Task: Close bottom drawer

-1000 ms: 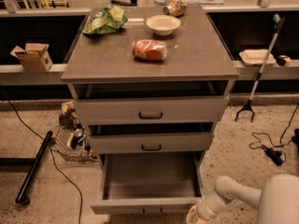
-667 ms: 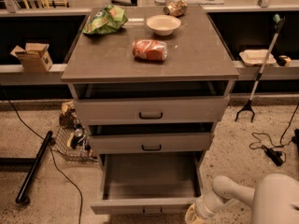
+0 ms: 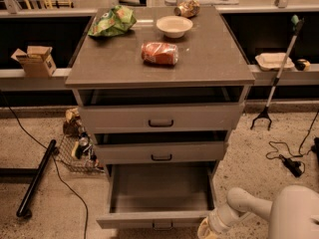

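White arm (image 3: 249,205) bends low leftward, tool (image 3: 205,231) at view's bottom edge.

Bottom drawer (image 3: 154,218), lowest in grey cabinet (image 3: 159,63): pulled far out toward the near side, sitting level. Slim grey front panel with a small dark centre handle; deep plain grey tray exposed. Tool (image 3: 205,230) just beside the panel's right end; contact not discernible.

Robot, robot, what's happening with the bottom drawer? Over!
Gripper low, right of bottom drawer front. Drawer pulled far out. Nothing seen blocking it.
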You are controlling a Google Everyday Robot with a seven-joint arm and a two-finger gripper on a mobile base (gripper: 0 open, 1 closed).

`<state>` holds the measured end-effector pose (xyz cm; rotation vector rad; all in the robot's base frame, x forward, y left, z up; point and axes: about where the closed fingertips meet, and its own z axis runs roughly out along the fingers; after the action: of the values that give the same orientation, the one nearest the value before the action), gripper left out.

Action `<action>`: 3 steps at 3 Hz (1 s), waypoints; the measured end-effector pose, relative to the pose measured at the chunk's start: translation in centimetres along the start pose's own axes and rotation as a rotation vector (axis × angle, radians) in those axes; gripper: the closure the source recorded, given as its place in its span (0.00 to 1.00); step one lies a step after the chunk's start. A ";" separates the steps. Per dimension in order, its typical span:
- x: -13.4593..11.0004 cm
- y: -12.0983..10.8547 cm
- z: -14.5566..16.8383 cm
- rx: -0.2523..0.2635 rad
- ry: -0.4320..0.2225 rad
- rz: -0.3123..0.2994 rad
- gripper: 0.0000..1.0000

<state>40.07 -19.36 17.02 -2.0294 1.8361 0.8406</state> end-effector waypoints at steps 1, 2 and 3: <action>0.0 0.0 0.0 0.000 0.000 0.000 0.36; 0.0 0.0 0.0 0.000 0.000 0.000 0.12; 0.0 0.0 0.0 0.000 0.000 0.000 0.00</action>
<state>40.06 -19.36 17.01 -2.0294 1.8361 0.8409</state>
